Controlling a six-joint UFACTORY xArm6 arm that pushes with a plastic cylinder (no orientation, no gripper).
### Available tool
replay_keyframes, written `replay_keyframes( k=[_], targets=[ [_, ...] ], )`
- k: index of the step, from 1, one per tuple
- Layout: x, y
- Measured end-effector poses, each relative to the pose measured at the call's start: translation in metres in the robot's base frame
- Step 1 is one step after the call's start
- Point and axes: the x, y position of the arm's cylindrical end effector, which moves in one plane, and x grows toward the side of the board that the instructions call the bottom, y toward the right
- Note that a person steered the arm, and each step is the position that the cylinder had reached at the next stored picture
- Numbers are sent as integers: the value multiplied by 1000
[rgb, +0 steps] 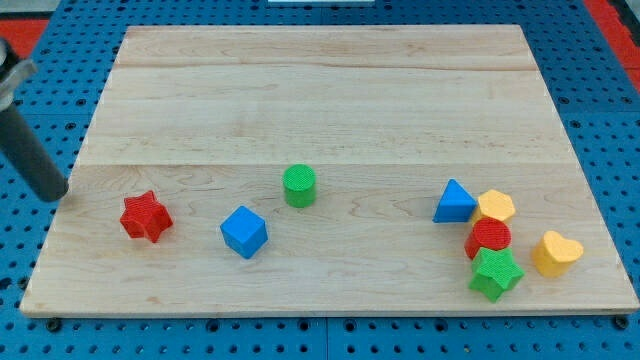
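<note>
My tip (53, 193) sits at the view's left, just off the wooden board's left edge, over the blue pegboard. The dark rod slants up toward the upper left corner. It touches no block. Nearest to it is the red star (146, 216), a short way to its right and slightly lower. Further right lie a blue cube (244, 232) and a green cylinder (299, 186).
The wooden board (320, 110) rests on a blue pegboard. At the lower right a cluster holds a blue triangle (455, 203), yellow hexagon (496, 207), red cylinder (489, 238), green star (496, 273) and yellow heart (556, 253).
</note>
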Motion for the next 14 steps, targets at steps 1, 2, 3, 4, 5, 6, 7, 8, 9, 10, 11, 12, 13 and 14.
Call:
replay_keyframes(
  k=[1, 2, 3, 4, 5, 6, 7, 8, 9, 10, 11, 12, 13, 14],
  targets=[
    [13, 16],
    [29, 47],
    [25, 47],
    [16, 69],
    [13, 118],
    [13, 167],
    [13, 216],
    [13, 261],
    [13, 298],
    [11, 286],
    [-2, 252],
    [-25, 219],
    [-30, 193],
    [13, 179]
  ],
)
